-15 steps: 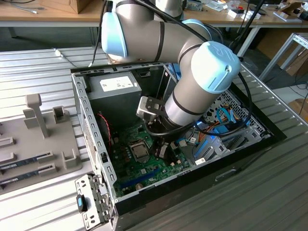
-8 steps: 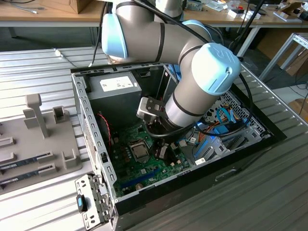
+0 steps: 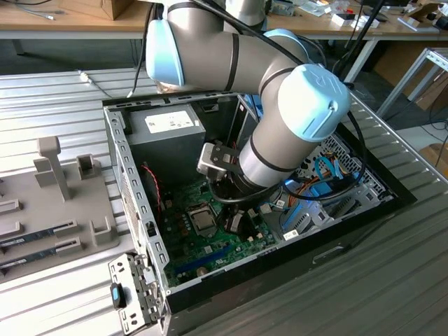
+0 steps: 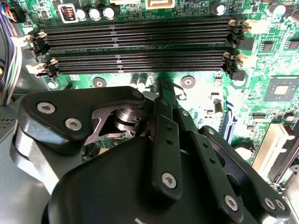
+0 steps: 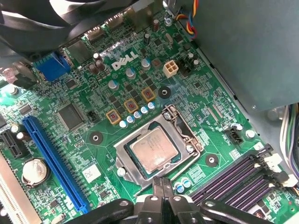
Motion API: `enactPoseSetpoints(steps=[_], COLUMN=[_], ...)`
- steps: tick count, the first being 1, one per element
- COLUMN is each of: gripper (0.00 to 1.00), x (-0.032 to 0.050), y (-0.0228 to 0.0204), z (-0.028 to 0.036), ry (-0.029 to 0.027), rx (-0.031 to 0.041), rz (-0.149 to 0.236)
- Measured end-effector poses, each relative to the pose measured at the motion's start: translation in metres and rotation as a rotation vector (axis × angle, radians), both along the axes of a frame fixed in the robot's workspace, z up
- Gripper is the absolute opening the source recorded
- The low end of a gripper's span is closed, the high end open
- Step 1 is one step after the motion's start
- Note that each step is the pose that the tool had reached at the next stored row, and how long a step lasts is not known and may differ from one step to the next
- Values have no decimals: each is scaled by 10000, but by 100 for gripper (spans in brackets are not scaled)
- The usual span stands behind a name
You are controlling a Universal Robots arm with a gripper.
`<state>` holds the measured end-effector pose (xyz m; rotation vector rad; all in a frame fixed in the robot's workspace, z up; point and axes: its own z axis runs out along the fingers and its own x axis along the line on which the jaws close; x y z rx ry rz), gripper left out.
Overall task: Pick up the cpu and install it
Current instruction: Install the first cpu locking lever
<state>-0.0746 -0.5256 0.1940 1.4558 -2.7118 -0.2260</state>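
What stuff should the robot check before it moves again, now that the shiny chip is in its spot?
1. The cpu lies flat inside the socket frame: ok.
2. The gripper holds nothing, fingers together beside the socket: ok.
3. Socket frame clamped over the cpu: cannot tell.
4. The memory slots stand empty, nothing loose across them: ok.
5. The arm is clear of the case wall in the exterior view: ok.

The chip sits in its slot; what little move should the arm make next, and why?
Probably a small lift straight up: the cpu already lies flat in its socket, and the gripper sits shut just beside it, seemingly holding nothing.
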Motion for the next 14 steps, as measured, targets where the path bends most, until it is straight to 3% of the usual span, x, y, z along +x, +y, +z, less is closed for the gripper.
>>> enactPoseSetpoints(steps=[2, 6, 9, 11, 14], gripper=[11, 11, 11, 11, 11], x=[0, -1, 0, 0, 0], y=[-1, -1, -3, -6, -7], z=[11, 61, 78, 82, 122], ry=[0, 1, -1, 1, 0], rx=[27, 149, 272, 392, 423], rz=[0, -2, 0, 0, 1])
